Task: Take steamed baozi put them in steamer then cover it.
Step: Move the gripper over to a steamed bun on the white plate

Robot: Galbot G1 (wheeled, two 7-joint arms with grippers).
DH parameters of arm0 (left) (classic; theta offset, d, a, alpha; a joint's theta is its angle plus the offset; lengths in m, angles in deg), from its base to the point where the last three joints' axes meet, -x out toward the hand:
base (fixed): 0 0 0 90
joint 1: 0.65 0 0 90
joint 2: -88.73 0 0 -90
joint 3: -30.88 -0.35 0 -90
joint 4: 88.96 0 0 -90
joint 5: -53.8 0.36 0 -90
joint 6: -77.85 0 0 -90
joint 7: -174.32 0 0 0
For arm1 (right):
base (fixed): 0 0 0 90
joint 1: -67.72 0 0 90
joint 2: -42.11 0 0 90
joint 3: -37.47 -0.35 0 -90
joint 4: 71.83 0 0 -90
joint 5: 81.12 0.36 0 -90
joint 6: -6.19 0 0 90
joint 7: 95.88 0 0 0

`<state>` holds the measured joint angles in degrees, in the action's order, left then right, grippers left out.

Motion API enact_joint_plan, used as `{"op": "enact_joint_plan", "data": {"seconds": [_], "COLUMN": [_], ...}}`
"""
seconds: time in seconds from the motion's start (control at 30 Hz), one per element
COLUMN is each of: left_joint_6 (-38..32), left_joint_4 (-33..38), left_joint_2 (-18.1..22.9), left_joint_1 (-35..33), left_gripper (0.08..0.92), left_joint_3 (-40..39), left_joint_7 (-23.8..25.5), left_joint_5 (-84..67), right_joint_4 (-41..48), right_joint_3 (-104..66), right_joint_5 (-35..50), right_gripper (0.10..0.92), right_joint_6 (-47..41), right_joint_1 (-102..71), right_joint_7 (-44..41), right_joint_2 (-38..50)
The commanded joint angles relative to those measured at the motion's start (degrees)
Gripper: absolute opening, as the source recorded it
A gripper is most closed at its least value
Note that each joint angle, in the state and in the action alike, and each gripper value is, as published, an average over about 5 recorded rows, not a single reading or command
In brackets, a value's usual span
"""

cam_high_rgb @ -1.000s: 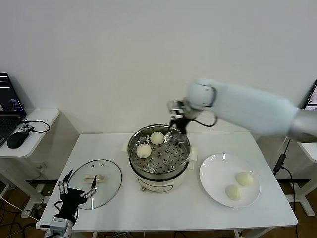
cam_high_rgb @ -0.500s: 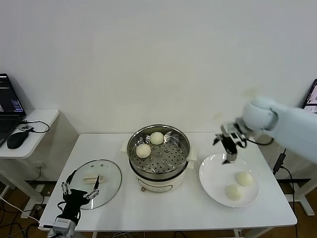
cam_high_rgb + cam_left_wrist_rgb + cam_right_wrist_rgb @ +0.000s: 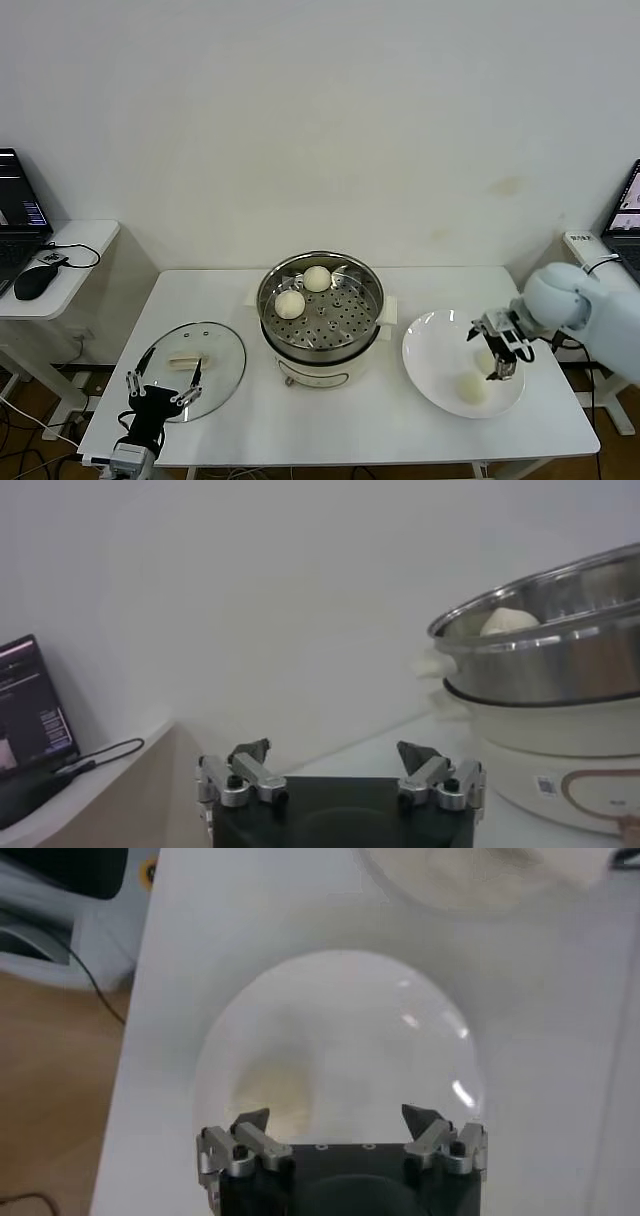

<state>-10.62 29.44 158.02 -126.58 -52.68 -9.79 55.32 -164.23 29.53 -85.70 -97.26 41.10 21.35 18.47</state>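
**Right gripper over the plate, two buns in the steamer**

On the white table [image 3: 330,420], the steamer [image 3: 320,300] stands in the middle, a shiny steel basket with a holed floor on a white pot base. To its right lies a flat white plate [image 3: 435,350]; to its left the glass lid [image 3: 190,368] rests flat near the table's front left corner, its cream handle facing up.

Inside the steamer, two buns sit toward the far left side: one [image 3: 317,278] near the back rim, the other [image 3: 290,303] just in front of it. On the plate, one bun [image 3: 470,388] lies near the front edge, and a second [image 3: 485,357] shows only partly behind the right gripper.

At the right, the right arm reaches in over the plate, and the right gripper [image 3: 497,350] hangs above the plate's right half, over the half-hidden bun. Its jaws stand apart with nothing between them; the right wrist view shows the plate and a bun [image 3: 270,1093] below them.

Low at the front left, the left gripper [image 3: 160,385] sits parked at the table's edge beside the lid, jaws apart and empty.
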Motion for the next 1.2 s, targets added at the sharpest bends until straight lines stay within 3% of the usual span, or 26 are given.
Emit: {"op": "enact_joint_plan", "data": {"seconds": [0.03, 1.0, 1.2], "left_joint_6": [0.1, 0.0, 0.0], "left_joint_4": [0.1, -0.2, -0.1], "left_joint_2": [0.1, -0.1, -0.3], "left_joint_1": [0.0, 0.0, 0.0], "left_gripper": [0.823, 0.823, 0.823], "left_joint_3": [0.0, 0.8, 1.1], "left_joint_7": [0.1, 0.2, 0.2], "left_joint_5": [0.1, 0.0, -0.1], "right_joint_4": [0.7, 6.9, 7.5], "right_joint_3": [-9.9, -13.4, -13.8], "right_joint_5": [-5.4, -8.4, -7.7], "right_gripper": [0.823, 0.823, 0.779], "right_joint_6": [1.2, 0.4, -0.6], "right_joint_1": [-14.8, -20.0, -20.0], "right_joint_7": [1.5, 4.2, 4.3], "right_joint_2": [1.6, -5.2, -6.3]}}
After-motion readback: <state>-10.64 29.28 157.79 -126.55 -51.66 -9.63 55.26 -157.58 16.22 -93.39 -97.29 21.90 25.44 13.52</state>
